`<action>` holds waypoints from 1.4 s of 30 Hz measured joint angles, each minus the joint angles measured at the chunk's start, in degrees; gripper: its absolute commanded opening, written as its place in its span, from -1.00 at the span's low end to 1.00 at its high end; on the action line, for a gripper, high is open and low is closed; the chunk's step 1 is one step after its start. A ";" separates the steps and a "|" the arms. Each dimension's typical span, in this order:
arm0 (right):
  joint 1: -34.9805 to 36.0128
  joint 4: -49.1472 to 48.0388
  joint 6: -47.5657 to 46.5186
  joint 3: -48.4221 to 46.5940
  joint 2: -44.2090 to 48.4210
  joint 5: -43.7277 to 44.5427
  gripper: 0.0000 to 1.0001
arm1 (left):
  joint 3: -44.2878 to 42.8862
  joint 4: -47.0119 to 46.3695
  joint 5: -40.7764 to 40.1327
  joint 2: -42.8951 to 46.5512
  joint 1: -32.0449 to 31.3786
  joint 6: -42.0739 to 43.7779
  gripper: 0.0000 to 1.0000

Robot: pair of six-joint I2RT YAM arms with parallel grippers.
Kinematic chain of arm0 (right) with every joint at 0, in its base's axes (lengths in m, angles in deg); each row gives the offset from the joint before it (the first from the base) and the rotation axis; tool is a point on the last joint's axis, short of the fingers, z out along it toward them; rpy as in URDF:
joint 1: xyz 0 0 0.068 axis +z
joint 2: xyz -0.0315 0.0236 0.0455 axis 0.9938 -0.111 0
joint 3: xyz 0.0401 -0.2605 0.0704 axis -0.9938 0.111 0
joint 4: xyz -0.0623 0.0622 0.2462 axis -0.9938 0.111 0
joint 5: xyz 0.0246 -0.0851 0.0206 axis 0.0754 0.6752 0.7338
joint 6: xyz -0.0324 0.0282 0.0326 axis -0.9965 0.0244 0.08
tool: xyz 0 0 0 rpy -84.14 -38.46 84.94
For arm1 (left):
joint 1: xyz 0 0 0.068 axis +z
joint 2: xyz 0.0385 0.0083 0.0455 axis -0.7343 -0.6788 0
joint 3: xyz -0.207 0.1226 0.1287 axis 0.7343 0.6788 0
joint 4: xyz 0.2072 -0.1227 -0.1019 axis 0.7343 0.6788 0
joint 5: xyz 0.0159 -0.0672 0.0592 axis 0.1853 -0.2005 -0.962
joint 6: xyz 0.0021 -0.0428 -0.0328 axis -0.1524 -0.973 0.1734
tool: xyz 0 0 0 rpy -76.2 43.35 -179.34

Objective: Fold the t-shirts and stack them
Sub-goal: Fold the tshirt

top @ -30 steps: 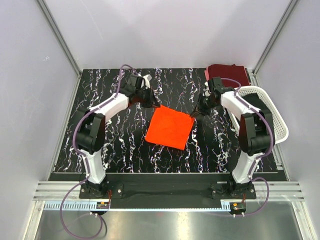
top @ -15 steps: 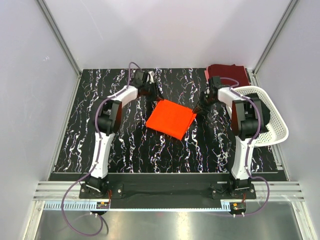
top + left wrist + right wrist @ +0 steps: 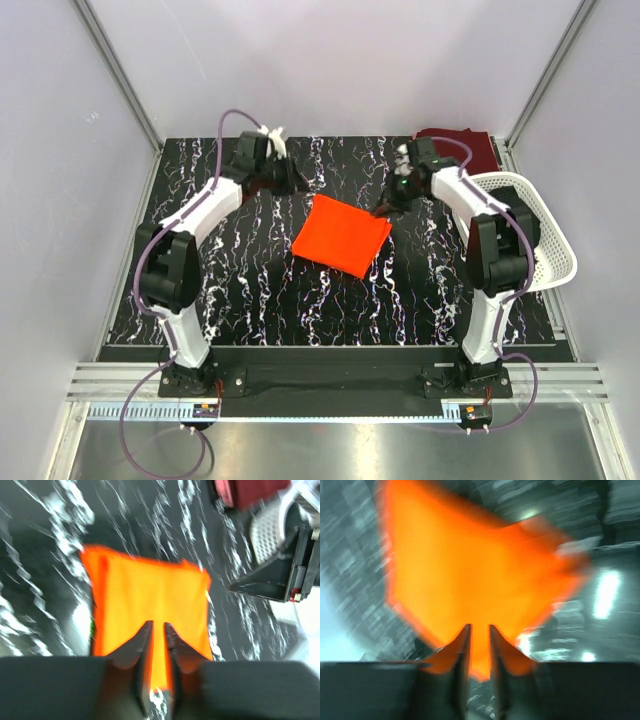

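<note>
On the table (image 3: 250, 290), the orange t-shirt (image 3: 341, 236) lies folded, turned diamond-wise.

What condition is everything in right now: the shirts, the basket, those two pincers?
orange t-shirt, folded, lying flat.
maroon t-shirt, folded, far right corner.
white basket, at right edge; black cloth inside.
left pincer, slightly open, empty.
right pincer, slightly open, empty.

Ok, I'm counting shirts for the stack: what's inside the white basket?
In the white basket, a black cloth shows where it is visible. The right arm covers much of its inside, so that part cannot be checked.
</note>
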 measured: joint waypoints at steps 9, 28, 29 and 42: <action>10.23 -11.30 6.93 14.38 2.51 -24.90 -1.00 | 19.80 -10.73 11.32 -3.26 -0.42 -7.45 -1.00; 5.01 -7.50 -3.74 25.51 -0.79 -27.82 -1.00 | 19.96 -13.79 13.44 -9.66 -0.22 -8.04 -1.00; 5.05 -6.62 -3.69 25.31 0.11 -27.28 -1.00 | 19.98 -12.74 13.09 -9.05 -0.28 -7.50 -1.00; 14.03 -7.98 0.55 4.50 -6.80 -30.49 -1.00 | 20.22 -6.54 10.88 3.91 -1.84 -6.73 -1.00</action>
